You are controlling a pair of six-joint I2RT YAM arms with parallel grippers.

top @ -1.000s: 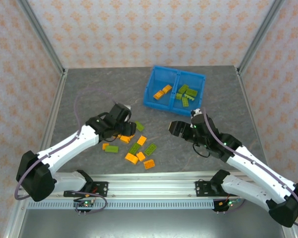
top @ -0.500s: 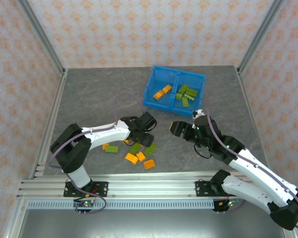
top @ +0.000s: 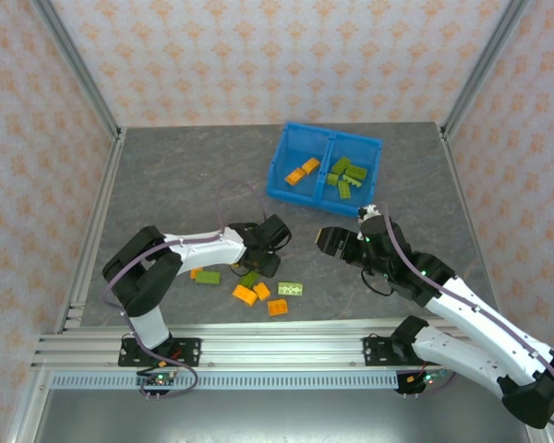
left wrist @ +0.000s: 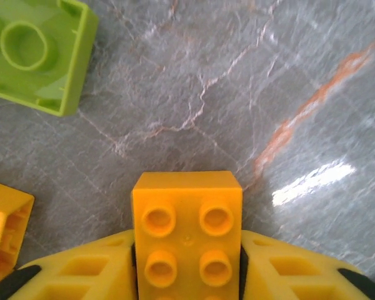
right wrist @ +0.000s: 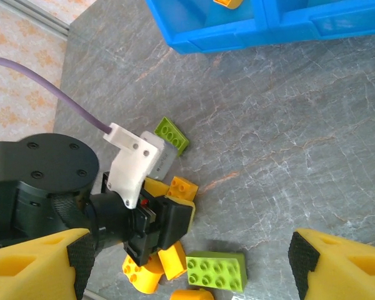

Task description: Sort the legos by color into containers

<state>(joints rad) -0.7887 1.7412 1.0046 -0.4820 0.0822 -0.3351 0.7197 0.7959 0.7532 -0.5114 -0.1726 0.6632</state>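
left gripper (left wrist: pixel 187 265) at bottom centre, yellow fingers (left wrist: pixel 81 275) pressed against both long sides of an orange brick (left wrist: pixel 187 215), no gap either side. brick is studs-up, two studs wide, four studs visible, its far end sticking out past the fingertips, rest cut off by the frame. can't tell if it sits on the table (left wrist: pixel 237 94) or is lifted. green brick (left wrist: pixel 31 53) in the top left corner, upside down, hollow underside with a round tube showing, well apart from the held one. second orange brick (left wrist: pixel 3 234) at the left edge, open cavity visible, just beside the left-hand finger. table is grey marbled with an orange vein (left wrist: pixel 319 97) and a glare patch (left wrist: pixel 309 181) on the right
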